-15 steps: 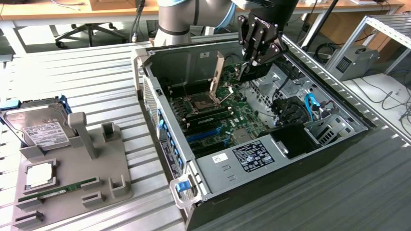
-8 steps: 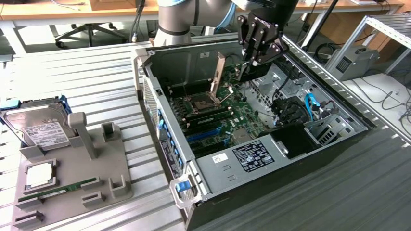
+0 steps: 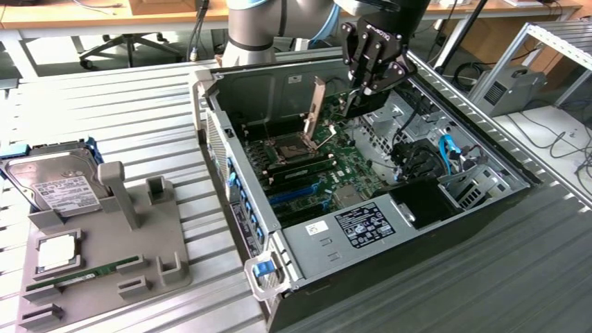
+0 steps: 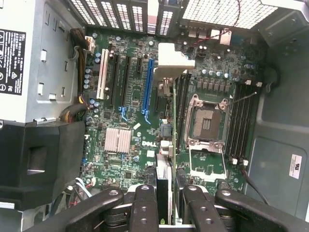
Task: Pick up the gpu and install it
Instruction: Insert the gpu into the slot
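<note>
- We see a ribbed metal table (image 3: pixel 111 104) under everything.
- Behind it stands a wooden desk (image 3: pixel 102 17) with an office chair (image 3: pixel 125 45) beneath.
- A metal rack (image 3: pixel 555 41) stands at the exterior view's right, cables (image 3: pixel 564 142) below it.

gpu (image 4: pixel 164 181) seen edge-on, reaching out past fingers (image 4: pixel 146 212), fan face unseen
</note>
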You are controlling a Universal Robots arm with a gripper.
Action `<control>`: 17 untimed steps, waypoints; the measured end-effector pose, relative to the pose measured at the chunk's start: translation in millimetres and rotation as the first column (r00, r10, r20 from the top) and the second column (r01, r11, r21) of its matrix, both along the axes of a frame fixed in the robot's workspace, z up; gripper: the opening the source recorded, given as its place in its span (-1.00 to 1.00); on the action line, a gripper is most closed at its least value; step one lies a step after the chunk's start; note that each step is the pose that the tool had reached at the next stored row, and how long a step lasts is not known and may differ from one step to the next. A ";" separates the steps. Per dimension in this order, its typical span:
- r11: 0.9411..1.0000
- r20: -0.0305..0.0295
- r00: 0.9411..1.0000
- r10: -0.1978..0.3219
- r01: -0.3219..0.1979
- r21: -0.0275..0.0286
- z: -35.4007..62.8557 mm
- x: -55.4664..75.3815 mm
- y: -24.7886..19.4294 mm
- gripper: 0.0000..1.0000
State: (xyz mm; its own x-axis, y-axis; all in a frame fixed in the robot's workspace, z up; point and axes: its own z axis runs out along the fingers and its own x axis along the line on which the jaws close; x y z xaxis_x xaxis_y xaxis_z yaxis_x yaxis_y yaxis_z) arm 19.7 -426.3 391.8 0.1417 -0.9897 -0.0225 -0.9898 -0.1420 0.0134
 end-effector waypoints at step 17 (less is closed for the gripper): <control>0.989 0.000 0.989 -0.146 0.146 0.000 -2.8 0.1 0.0 -0.48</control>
